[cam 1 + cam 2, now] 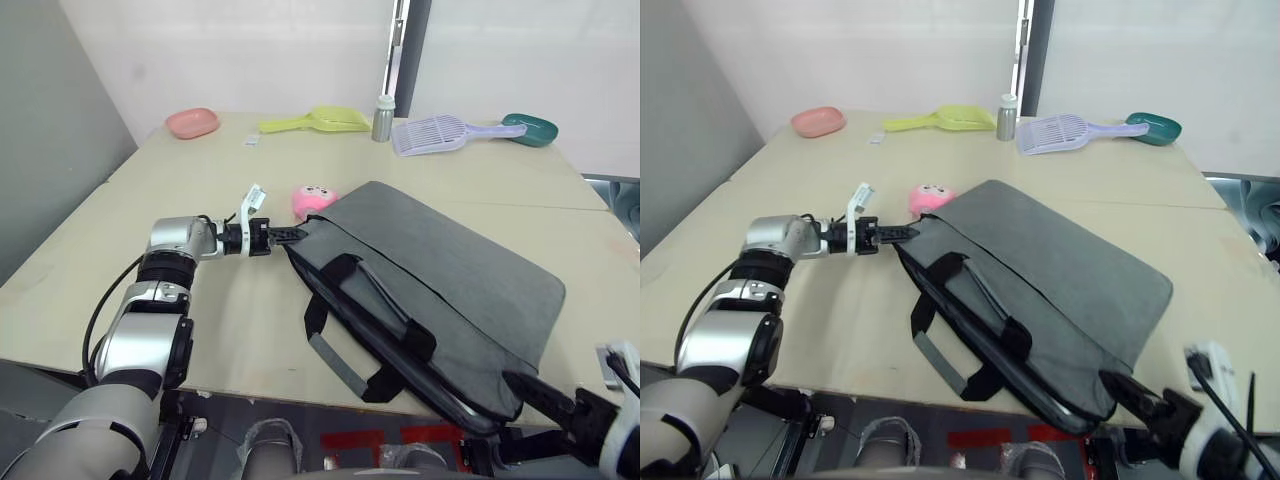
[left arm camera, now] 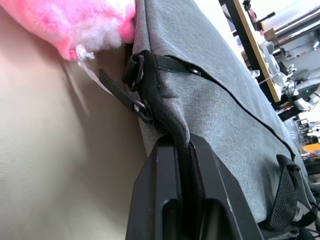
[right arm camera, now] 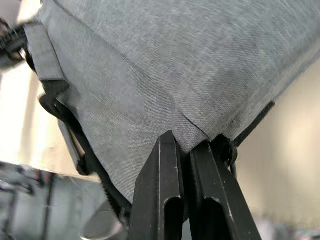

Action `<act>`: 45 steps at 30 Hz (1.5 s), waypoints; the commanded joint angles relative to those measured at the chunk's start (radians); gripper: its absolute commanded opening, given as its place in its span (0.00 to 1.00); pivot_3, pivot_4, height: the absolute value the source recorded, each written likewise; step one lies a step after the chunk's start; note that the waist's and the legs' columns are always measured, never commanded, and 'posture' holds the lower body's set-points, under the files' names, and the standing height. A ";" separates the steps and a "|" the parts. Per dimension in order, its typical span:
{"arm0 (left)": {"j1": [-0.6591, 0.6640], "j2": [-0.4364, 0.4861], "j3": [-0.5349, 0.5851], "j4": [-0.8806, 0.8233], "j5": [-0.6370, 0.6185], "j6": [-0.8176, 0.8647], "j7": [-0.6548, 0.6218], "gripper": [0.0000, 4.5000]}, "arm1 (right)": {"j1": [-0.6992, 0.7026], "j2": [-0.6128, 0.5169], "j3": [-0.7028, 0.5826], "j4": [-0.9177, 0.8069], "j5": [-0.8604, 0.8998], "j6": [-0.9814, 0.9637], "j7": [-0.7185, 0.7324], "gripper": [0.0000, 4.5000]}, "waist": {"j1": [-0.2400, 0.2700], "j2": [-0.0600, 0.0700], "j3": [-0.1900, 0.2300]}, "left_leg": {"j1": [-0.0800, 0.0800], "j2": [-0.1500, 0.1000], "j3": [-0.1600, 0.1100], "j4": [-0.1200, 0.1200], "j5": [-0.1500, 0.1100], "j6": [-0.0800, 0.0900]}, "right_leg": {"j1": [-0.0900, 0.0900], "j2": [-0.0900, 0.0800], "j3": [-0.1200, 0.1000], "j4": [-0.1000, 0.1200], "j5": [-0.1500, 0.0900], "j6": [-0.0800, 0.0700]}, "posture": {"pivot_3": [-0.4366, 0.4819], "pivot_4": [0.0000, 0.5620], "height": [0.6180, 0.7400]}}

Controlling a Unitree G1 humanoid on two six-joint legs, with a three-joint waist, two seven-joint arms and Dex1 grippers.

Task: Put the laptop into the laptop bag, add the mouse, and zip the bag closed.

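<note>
The grey laptop bag lies flat and slanted on the table, its two black handles toward me. My left gripper is shut on the bag's far-left corner, pinching the fabric edge just below the black zipper pull. At the table's front edge, my right gripper is shut on the bag's near-right corner, which overhangs the edge. The laptop and the mouse are out of view.
A fuzzy pink toy rests against the bag's far-left corner. Along the back of the table stand a pink dish, a yellow scoop, a metal bottle, a lavender slotted scoop and a teal scoop.
</note>
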 commanded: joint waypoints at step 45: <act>0.781 0.418 0.071 -1.015 -0.306 0.046 -0.028 0.00 | -1.170 -0.255 0.635 0.403 -0.828 0.224 0.691 0.01 | -0.044 0.000 0.000 | -0.006 0.002 0.000 0.018 0.003 0.013 | -0.004 0.001 0.001 0.015 0.001 -0.007 | 0.48 0.27 1.00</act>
